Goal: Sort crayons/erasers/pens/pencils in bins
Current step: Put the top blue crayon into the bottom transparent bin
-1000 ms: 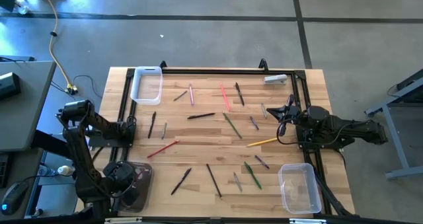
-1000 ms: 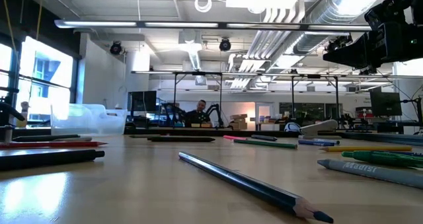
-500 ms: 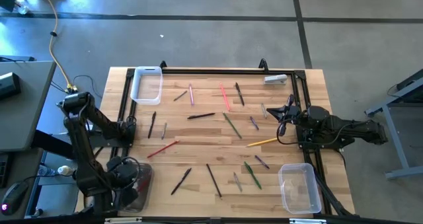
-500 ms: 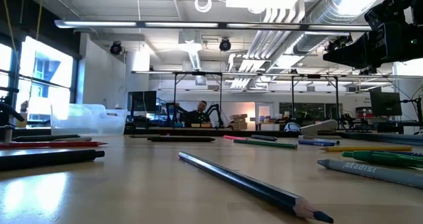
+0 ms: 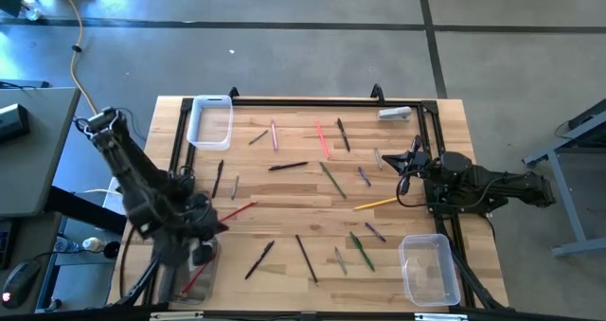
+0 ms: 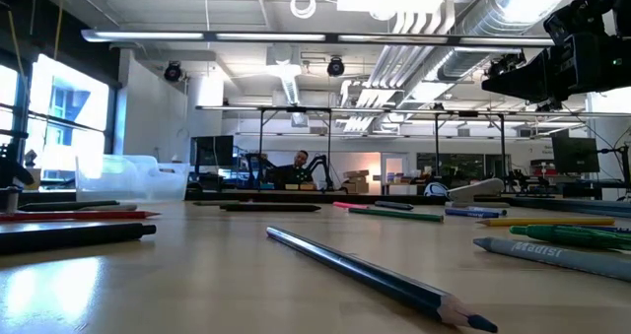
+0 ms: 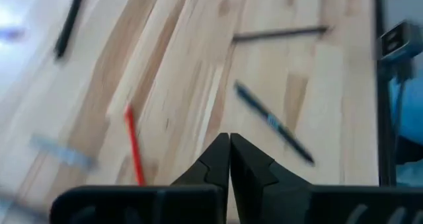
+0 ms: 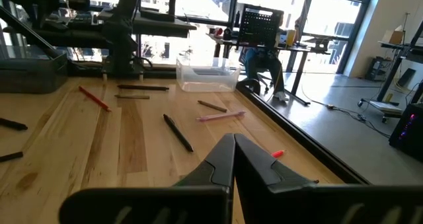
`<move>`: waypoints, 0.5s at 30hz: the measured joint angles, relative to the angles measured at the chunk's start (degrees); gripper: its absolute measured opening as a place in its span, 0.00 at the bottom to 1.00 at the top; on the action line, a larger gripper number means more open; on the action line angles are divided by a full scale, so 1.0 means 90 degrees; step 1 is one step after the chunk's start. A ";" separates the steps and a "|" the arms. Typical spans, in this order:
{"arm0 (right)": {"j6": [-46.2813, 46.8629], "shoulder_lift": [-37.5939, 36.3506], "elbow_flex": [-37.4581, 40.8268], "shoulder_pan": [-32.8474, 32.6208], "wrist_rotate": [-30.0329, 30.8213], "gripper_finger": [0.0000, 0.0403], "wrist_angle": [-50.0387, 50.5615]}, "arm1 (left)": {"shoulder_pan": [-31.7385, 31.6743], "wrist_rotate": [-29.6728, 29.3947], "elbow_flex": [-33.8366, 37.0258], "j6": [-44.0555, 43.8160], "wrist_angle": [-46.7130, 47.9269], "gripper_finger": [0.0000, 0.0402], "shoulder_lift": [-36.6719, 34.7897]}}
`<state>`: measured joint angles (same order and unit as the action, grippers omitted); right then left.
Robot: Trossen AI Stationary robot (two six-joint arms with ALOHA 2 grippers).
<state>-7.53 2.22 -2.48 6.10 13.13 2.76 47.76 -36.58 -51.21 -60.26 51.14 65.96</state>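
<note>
Although three bins are set out, sorting looks barely begun. The white-rimmed bin (image 5: 209, 122) at the far left corner and the clear bin (image 5: 428, 269) at the near right both appear empty; the grey-tinted bin (image 5: 194, 264) at the near left is partly hidden by the left arm, w/ one red stick seemingly in it. Approx. all other crayons/pens/pencils (image 5: 312, 184) lie scattered across the table (image 5: 284, 236).

Left gripper (image 7: 229, 159): fingers pressed together, holding nothing, well above the table's near left by that bin. Right gripper (image 8: 234, 159): closed, empty, parked at the right edge.

High view gives bin contents and overall spread. Low view shows the right gripper at upper right, a dark pencil (image 6: 375, 280) up close and sticks beyond. Left wrist view shows a red stick (image 7: 134, 148) and a dark pen (image 7: 272, 121) ahead of the tips.
</note>
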 joint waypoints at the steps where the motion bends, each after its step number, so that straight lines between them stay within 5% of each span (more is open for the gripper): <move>1: 0.0000 0.0000 0.0000 0.0000 0.0000 0.00 0.0000 | -0.0241 0.0116 0.0272 0.0460 -0.0472 0.00 -0.0187; 7: 0.0000 0.0000 0.0000 0.0000 0.0000 0.00 -0.0003 | -0.1887 0.1560 0.2065 0.3205 -0.4192 0.00 -0.0965; 15: 0.0000 0.0000 0.0000 0.0001 0.0002 0.00 0.0000 | -0.4241 0.3458 0.3353 0.5542 -0.8049 0.00 -0.0759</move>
<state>-7.53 2.22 -2.48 6.10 13.14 2.76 9.59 -5.46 -21.03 -10.39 -21.30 59.14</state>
